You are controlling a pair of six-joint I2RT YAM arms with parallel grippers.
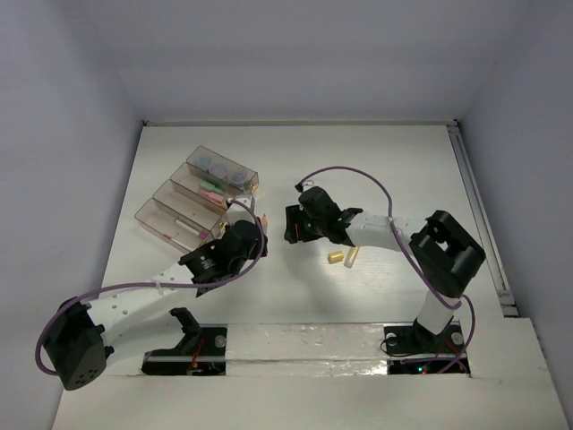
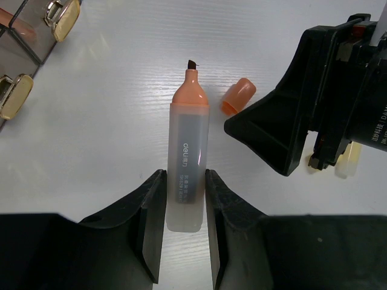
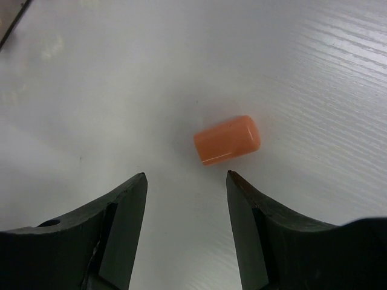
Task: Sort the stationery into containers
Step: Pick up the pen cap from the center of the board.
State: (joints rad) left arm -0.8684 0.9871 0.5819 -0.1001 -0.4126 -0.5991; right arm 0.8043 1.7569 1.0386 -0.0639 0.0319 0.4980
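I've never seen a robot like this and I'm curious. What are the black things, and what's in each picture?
They are two robot arms with pinching grippers. One picture looks down from above; the other two come from a camera on each wrist. The left gripper pinches an orange marker whose cap is off. The cap lies on the white table, just ahead of the open right gripper. Four clear boxes hold sorted items, and two yellowish pieces lie loose.

Left hand (image 2: 184,178) pinched narrow (gripping), right hand (image 3: 186,175) spread open; both arms reach inward, the left raised, the right low.
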